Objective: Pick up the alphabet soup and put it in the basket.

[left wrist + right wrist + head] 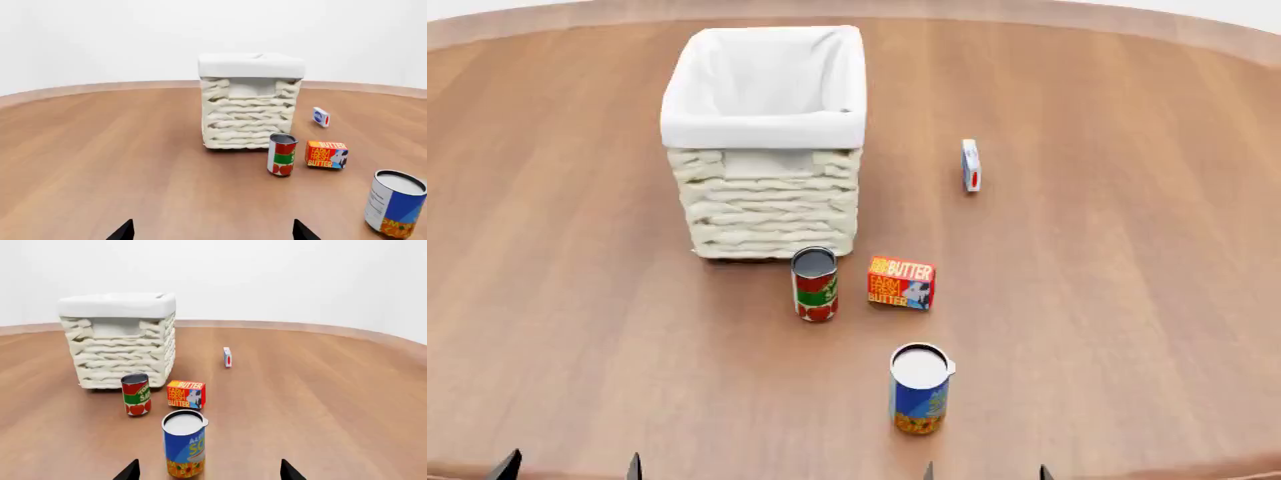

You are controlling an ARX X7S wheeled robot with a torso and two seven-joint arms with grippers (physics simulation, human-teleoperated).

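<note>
Grippers: left (212, 231) and right (209, 470) cut off, only dark tips showing, spread apart, holding nothing | alphabet soup (918, 389) upright, near table (1121, 300) front edge, well apart from basket (767, 140) | bare wood around.

The orange box (326, 154) reads "FARM FRESH BUTTER".

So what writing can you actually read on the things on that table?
"FARM FRESH BUTTER" on the orange butter box.
"TOM... SAU..." partly readable on the red-and-green can.
"AL... SO..." partly readable on the blue alphabet soup can; the rest curves out of sight.
Small white-and-blue box: print too small to read.
Basket: no writing.
</note>
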